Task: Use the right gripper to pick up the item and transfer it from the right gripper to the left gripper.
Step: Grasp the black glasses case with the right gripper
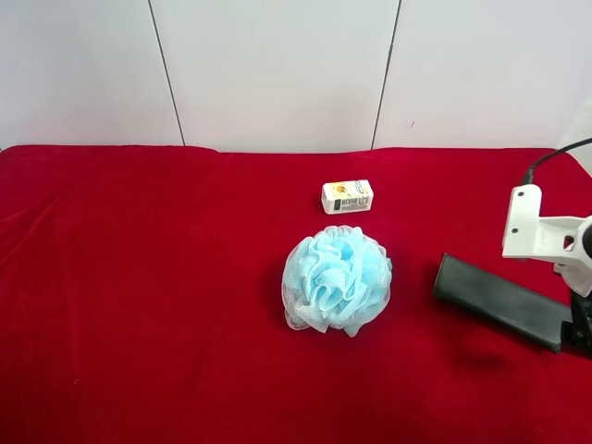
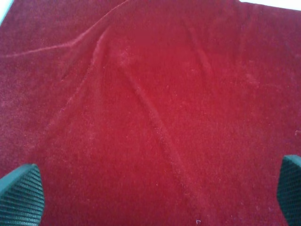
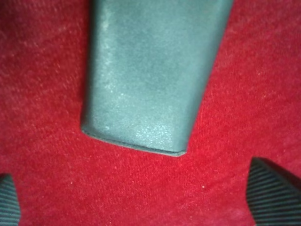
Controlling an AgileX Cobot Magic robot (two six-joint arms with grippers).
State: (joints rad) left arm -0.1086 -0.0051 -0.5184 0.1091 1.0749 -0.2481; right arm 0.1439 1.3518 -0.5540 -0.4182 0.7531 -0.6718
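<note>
While the red cloth (image 1: 139, 296) covers the whole work surface, it is soft, and the left wrist view shows it creased. Judged risk: jaws lowered too far would pinch a fold along with the load and drag the cover.

Blue mesh puff (image 1: 337, 279): centre of the exterior high frame, near the item's upper-left end but apart from it. A shove along the item's length could slide it into the puff.

The item (image 1: 504, 301) lies flat on the cloth at right of centre. It runs diagonally toward the lower right edge of the frame, where its end reaches the right gripper (image 3: 141, 197).

Right wrist view: jaws apart and holding nothing, with the ribbed pads (image 3: 273, 195) at the two lower corners. The item's end sits roughly centred ahead of them, not yet between them.

Judged risks:
- Closing from here would miss or catch only the rim.
- A hold on the extreme end would let so long an object sag or swivel.
- The smooth, leather-like skin may slip under the pads.

Left gripper (image 2: 155, 190): jaws apart, over bare cloth only, outside the exterior high frame. The handover therefore looks to need a long approach, and a drooping item would meet those jaws askew.

Small white box (image 1: 347, 196): above the puff, well apart from the item. No hazard judged.
</note>
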